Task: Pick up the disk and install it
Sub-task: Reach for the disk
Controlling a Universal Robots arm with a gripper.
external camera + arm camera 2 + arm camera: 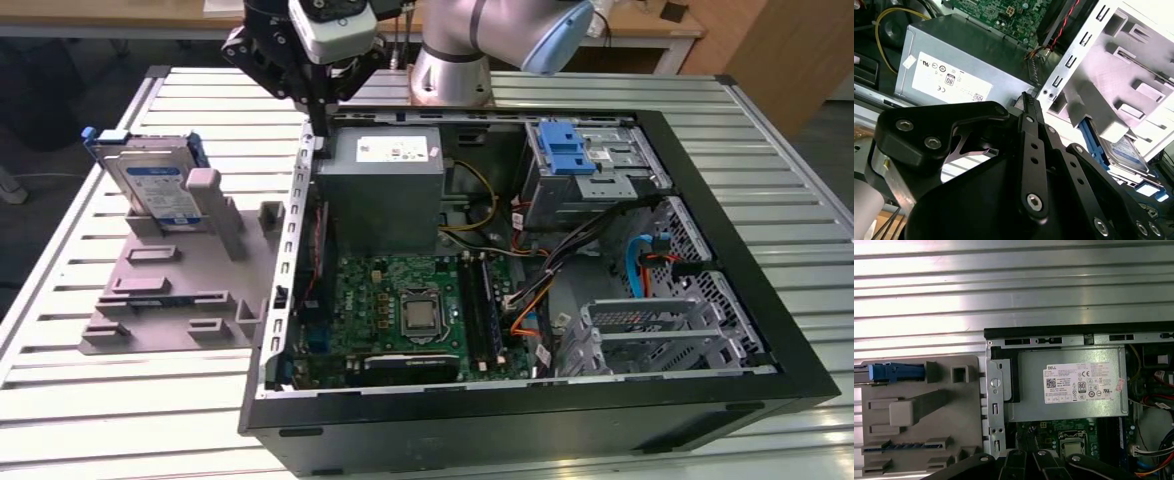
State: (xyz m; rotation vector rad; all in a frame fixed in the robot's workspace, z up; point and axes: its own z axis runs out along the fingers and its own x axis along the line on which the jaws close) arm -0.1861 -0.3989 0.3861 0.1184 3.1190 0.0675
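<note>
**Exterior view: gripper empty over the case wall, disk parked in its fixture**

Gripper (pixel 320 122) hangs pointing down above the left wall of the open computer case (pixel 534 398), at the case's far-left corner as the exterior view sees it. Fingers are pressed together with nothing between them; the second wrist view shows the same at the tip (pixel 1027 98).

Disk (pixel 151 185) stands upright on its edge in the grey fixture (pixel 174 300), blue bracket on top, near the worktop's (pixel 120 425) left edge in the exterior view. It is well apart from the gripper. First wrist view shows the disk edge-on as a blue strip (pixel 896 372); the second wrist view shows its labelled face (pixel 1126 150) behind a fixture post.

Edges and room:
- fixture's case-side edge sits just beside the case wall, hardly any gap
- power supply (pixel 387 190) fills the case corner right under the gripper, tight against that wall
- drive cage (pixel 601 180) with blue latch (pixel 571 150) is at the case's far-right corner, cables bunched below it
- bare slats run along the worktop's far edge behind the fixture and along its near-left corner
</note>
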